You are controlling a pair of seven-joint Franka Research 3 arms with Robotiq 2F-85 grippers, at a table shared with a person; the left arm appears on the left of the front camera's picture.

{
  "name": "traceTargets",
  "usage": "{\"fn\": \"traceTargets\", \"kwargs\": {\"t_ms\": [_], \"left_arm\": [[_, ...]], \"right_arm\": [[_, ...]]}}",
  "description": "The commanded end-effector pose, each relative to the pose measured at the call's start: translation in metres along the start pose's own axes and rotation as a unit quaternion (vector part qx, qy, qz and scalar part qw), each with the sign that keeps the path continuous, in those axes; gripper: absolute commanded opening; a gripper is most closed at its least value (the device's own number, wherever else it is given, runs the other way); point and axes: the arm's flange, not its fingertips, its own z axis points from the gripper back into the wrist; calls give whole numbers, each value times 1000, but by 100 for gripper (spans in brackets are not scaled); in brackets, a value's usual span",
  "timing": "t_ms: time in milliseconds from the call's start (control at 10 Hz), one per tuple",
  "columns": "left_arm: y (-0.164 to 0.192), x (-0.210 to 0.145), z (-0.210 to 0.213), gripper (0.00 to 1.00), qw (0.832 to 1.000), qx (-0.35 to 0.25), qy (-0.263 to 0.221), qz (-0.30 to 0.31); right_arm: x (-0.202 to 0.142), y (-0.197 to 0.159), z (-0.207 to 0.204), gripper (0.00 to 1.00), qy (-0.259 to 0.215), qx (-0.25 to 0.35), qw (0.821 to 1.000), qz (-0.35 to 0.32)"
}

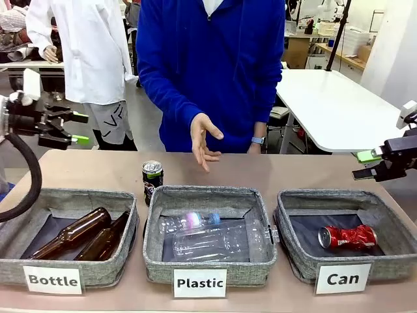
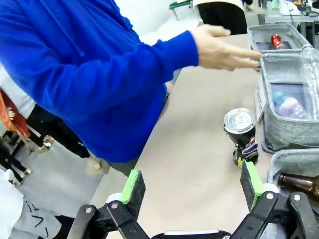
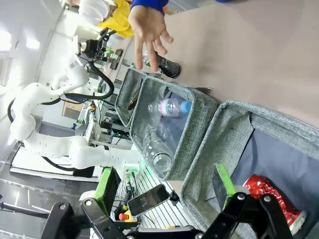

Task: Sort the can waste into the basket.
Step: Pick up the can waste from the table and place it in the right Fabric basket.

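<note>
Front view sets the "Plastic" basket [image 1: 156, 261] nearest and central, with clear plastic bottles [image 1: 208, 235] lying on their sides inside it. Just beside it on the robot's right sits the "Can" basket [image 1: 296, 259], with the crushed red can [image 1: 348, 237] lying on its dark lining, so that half of the sorting looks done. Just beside the "Plastic" basket on the robot's left is the "Bottle" basket [image 1: 111, 270], holding two brown glass bottles [image 1: 75, 233]. The dark can [image 1: 152, 179] stands upright on the table [image 1: 260, 171] just behind the "Plastic" basket's far left corner, outside every basket. It probably stands clear of the fabric walls so that a gripper can close round it from the side or from above. Beyond the "Plastic" basket's far rim the person's hand [image 1: 203, 140] hangs open above the table, fingers down. It is near the dark can but apart from it, and seems to be gesturing rather than gripping. The left gripper [image 1: 81, 128] hovers high and well to the left of the "Plastic" basket, its jaws spread with nothing between the green pads. The left wrist view has the dark can ahead of them, which suggests this arm is lined up for the pick. The right gripper [image 1: 363, 165] hangs well to the right of the "Plastic" basket, above the "Can" basket's far corner. It is likewise spread and empty, and is likely parked out of the way.
</note>
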Motion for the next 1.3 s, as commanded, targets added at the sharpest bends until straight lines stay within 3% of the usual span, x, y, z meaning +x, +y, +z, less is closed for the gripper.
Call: {"fn": "traceTargets", "kwargs": {"t_ms": [0, 200, 400, 600, 900, 1200], "left_arm": [[-11, -8, 43, 100, 1000, 7, -11, -3], [-25, -19, 81, 100, 1000, 7, 17, -5], [-33, -22, 89, 100, 1000, 15, 13, -8], [-27, -28, 59, 100, 1000, -17, 20, -3], [-17, -25, -13, 100, 995, -51, 77, -41], [-13, -22, -91, 100, 984, -148, 82, -58]], "right_arm": [[0, 1, 2, 100, 2, 4, 1000, 9], [0, 1, 2, 100, 2, 4, 1000, 9], [0, 1, 2, 100, 2, 4, 1000, 9], [0, 1, 2, 100, 2, 4, 1000, 9], [0, 1, 2, 100, 2, 4, 1000, 9], [0, 1, 2, 100, 2, 4, 1000, 9]]}}
